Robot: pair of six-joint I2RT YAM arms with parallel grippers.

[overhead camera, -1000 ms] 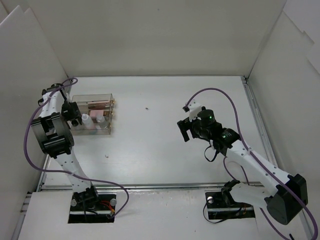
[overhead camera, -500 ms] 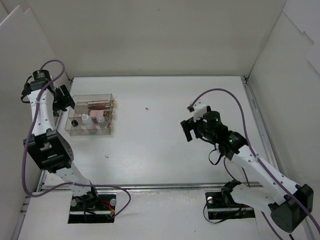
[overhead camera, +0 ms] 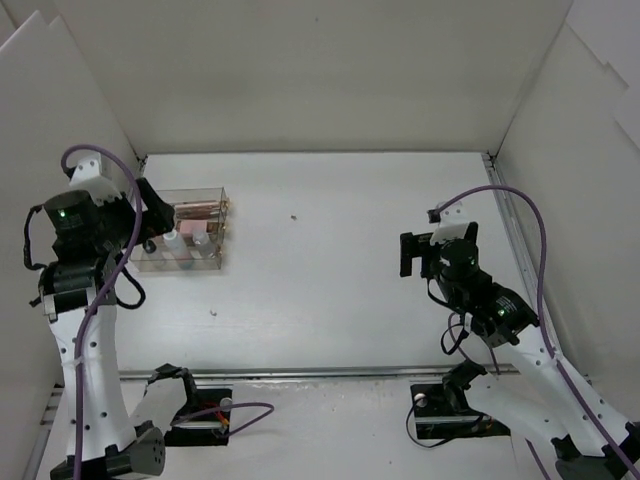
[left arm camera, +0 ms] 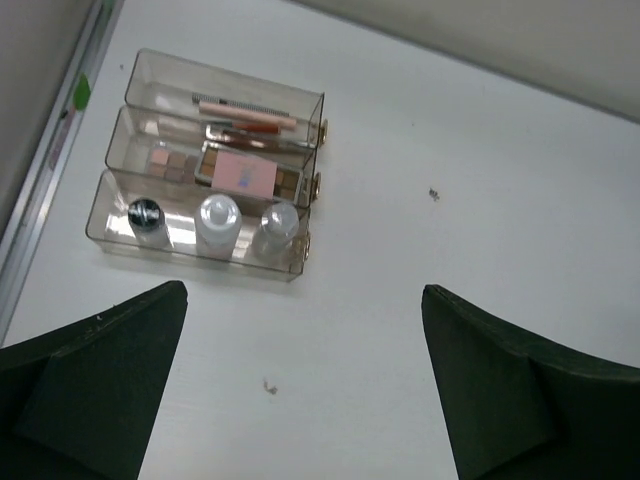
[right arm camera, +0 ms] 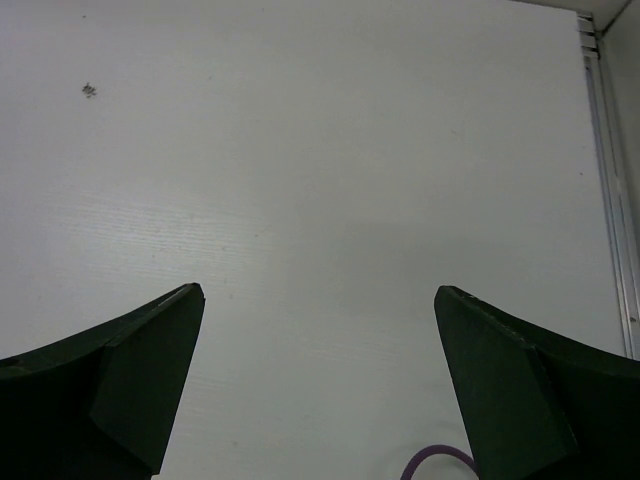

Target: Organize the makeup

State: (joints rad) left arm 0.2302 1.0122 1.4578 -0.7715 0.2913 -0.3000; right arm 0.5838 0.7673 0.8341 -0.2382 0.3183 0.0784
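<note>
Three rows of makeup (left arm camera: 230,175) fill a clear box (left arm camera: 316,125) just ahead of the left hand (left arm camera: 302,292), which gapes wide and empty: bottles (left arm camera: 218,218) nearest it, palettes (left arm camera: 170,160) and pink compact (left arm camera: 245,172) behind, sticks (left arm camera: 245,115) farthest. Equally wide and empty, the right hand (right arm camera: 320,291) has a speck (right arm camera: 89,90) ahead-left and a metal rail (right arm camera: 608,200) to its right. White surface (overhead camera: 320,280) beneath both, plain white panels (overhead camera: 320,70) walling it.

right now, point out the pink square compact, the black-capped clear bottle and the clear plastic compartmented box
pink square compact (left arm camera: 245,173), left wrist view, middle of its lid
black-capped clear bottle (left arm camera: 146,213), left wrist view, its cap
clear plastic compartmented box (left arm camera: 195,255), left wrist view, near outer wall
</note>
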